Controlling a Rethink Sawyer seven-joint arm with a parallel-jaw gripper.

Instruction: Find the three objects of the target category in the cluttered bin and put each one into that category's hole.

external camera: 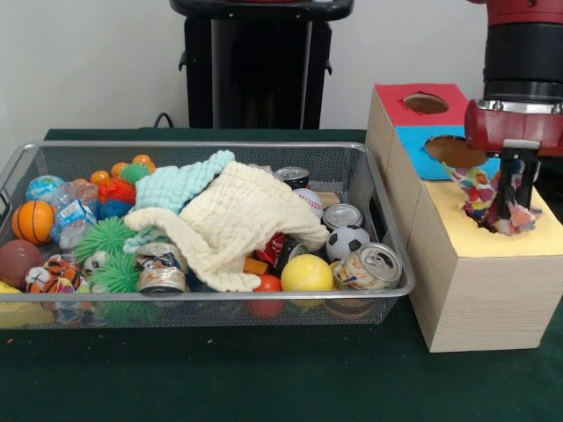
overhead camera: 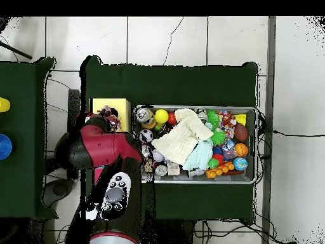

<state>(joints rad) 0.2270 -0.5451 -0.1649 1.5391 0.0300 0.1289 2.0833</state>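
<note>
Down at the right of the front view, the robot's black hand is pushed into the hole of the yellow-topped section of the wooden box, its fingers pinching a soft white fabric piece with many coloured spots. That spotted fabric bunches up around the fingers, partly inside the hole and partly spilling over its rim. Behind the yellow section, toward the upper right of the frame, sit a blue section and a red section, each with its own hole.

Left of the box, on the dark green worktop, lies the wide silver wire-mesh basket, packed full. A cream waffle cloth is draped across its middle, with a mint-green cloth touching it at the upper left. Beside them: a yellow ball, a small soccer ball, a dented drinks can, a small basketball and spiky green balls.

From overhead, the red arm covers most of the box at the left of the basket; the hand itself is hidden under it.
</note>
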